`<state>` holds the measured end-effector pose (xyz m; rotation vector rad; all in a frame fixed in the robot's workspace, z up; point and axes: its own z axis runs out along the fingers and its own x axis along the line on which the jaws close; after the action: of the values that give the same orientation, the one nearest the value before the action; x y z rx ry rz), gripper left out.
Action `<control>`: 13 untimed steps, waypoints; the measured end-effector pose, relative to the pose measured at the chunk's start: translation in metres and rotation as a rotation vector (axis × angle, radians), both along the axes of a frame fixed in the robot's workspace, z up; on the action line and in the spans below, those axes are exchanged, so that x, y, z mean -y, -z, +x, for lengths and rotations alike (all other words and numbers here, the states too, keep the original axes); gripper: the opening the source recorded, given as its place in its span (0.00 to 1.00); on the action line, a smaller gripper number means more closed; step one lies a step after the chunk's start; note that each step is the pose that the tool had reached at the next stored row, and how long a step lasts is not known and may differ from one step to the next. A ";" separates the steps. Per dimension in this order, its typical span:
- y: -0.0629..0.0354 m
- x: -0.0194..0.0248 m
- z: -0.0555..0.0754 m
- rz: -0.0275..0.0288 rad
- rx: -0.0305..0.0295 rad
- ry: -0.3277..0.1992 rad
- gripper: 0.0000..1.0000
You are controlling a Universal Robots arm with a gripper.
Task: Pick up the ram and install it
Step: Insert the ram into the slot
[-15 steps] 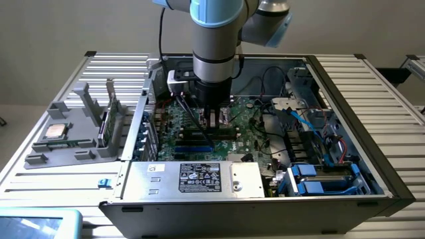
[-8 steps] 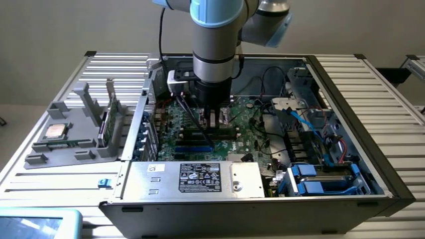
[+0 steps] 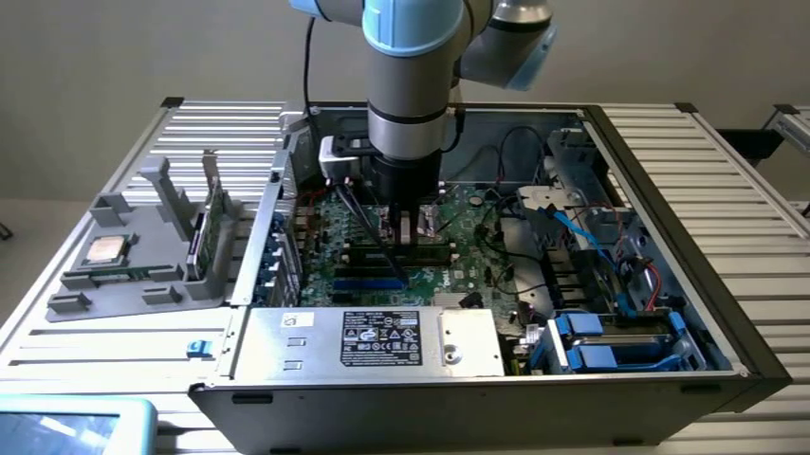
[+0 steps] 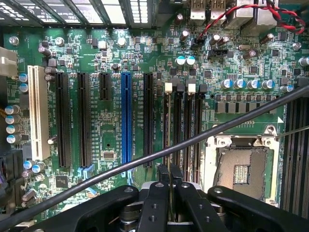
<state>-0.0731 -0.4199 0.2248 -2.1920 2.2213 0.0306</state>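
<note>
My gripper (image 3: 412, 235) reaches down into the open computer case (image 3: 658, 190), just above the green motherboard (image 3: 475, 218). In the wrist view its two black fingers (image 4: 162, 193) stand almost together at the near end of the black memory slots (image 4: 189, 135). They are shut on the ram (image 4: 167, 135), which I see edge-on as a thin dark line running along the outermost slot, the one with a white latch. In the exterior view the ram (image 3: 379, 252) is a long dark strip lying level under the fingertips. How deep it sits in the slot is hidden.
A black cable (image 4: 145, 162) crosses in front of the fingers. The open processor socket (image 4: 241, 171) lies beside the memory slots, with a blue slot (image 4: 126, 116) and black ones on the other side. A grey fixture (image 3: 127, 275) at the exterior view's left holds a silver processor (image 3: 101, 251) and an upright dark card (image 3: 196, 242).
</note>
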 end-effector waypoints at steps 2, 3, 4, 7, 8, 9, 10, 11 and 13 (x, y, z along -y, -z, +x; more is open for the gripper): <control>0.0000 0.0000 0.000 0.0001 -0.0001 0.000 0.11; 0.0001 0.0000 0.000 0.0001 0.0000 0.000 0.11; 0.0001 0.0000 0.000 0.0002 -0.0002 0.000 0.11; 0.0001 0.0000 0.000 0.0003 -0.0001 0.000 0.19; 0.0001 0.0000 0.000 0.0003 -0.0001 0.000 0.25; 0.0001 0.0000 0.000 0.0002 0.0000 0.000 0.25; 0.0001 0.0000 0.000 0.0002 0.0000 0.000 0.32; 0.0001 0.0000 0.000 0.0002 0.0000 0.000 0.32; 0.0001 0.0000 0.000 0.0002 0.0000 0.000 0.32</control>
<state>-0.0731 -0.4198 0.2247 -2.1920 2.2212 0.0308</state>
